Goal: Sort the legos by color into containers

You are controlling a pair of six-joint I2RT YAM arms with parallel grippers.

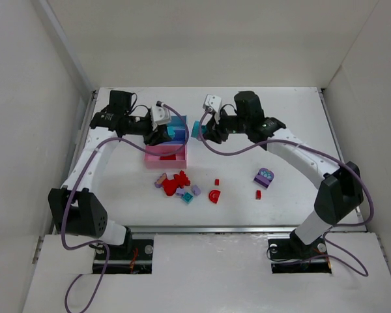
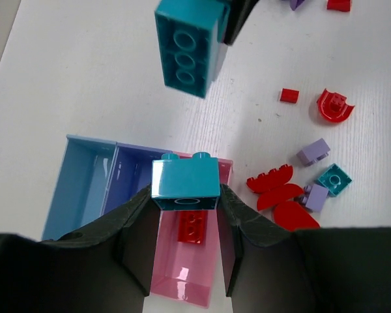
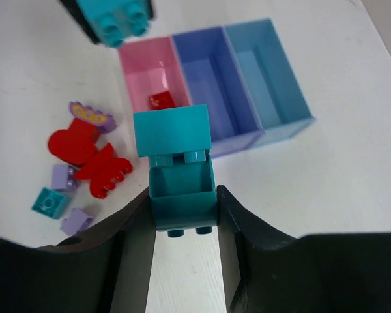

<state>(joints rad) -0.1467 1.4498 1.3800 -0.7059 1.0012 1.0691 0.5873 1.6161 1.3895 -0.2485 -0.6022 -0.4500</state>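
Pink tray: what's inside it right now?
A single red brick lies on the floor of the pink tray. The rest that shows is bare, but one end is covered by the teal brick in the left gripper.

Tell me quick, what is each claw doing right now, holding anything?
Left gripper: closed, holding a teal brick.
Right gripper: closed, holding a teal piece.

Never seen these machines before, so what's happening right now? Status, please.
Left pincer shut on teal brick. Right pincer shut on teal block. One red brick in pink tray, loose bricks on table. Left pincer partly blocking the trays.
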